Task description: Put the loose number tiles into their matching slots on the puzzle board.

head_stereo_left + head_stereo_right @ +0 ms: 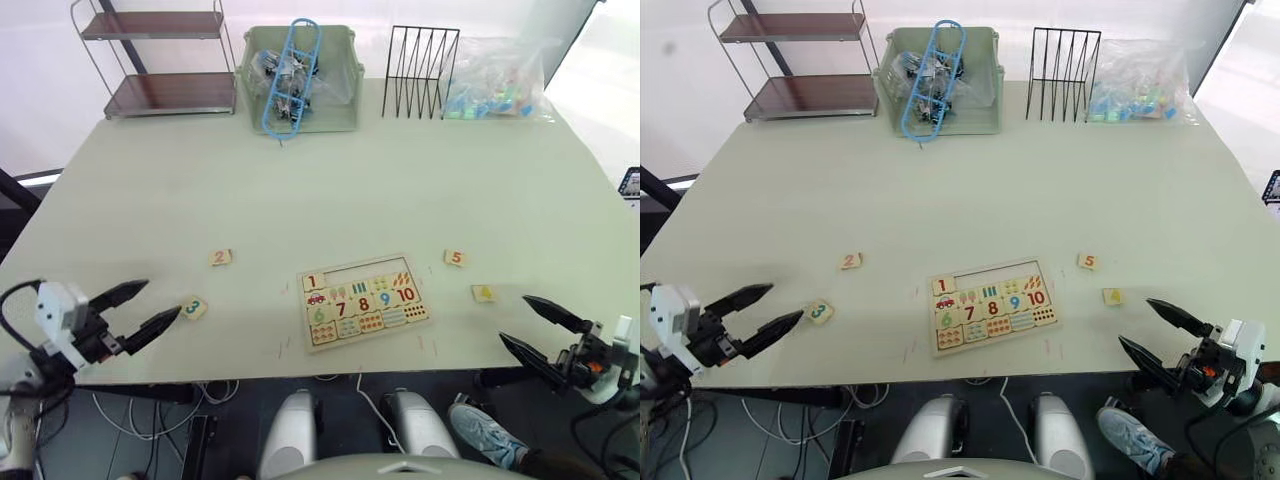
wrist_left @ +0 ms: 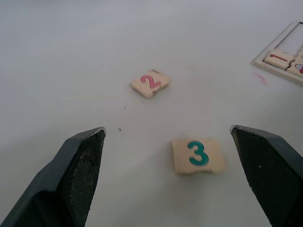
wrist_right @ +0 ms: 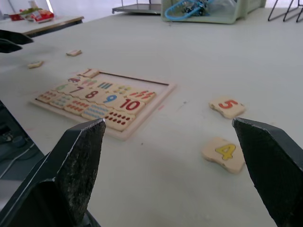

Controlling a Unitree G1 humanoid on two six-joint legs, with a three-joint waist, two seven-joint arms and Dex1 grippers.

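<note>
The puzzle board [image 1: 363,302] lies near the table's front edge, its top row of slots [image 1: 365,272] mostly bare, with the 1 tile [image 1: 313,282] seated at that row's left end. Loose tiles lie around it: the 2 [image 1: 220,257] and green 3 [image 1: 194,308] to its left, the 5 [image 1: 456,258] and yellow 4 [image 1: 483,293] to its right. My left gripper [image 1: 140,309] is open just left of the 3 [image 2: 198,155]. Open too, my right gripper [image 1: 537,327] hovers off the front right corner, near the 4 [image 3: 224,153].
Along the far edge stand a metal shelf rack [image 1: 160,60], a green bin [image 1: 299,80] holding a blue frame, a black wire rack [image 1: 420,72] and a clear bag of parts [image 1: 497,80]. A wide bare stretch of table lies between these and the board.
</note>
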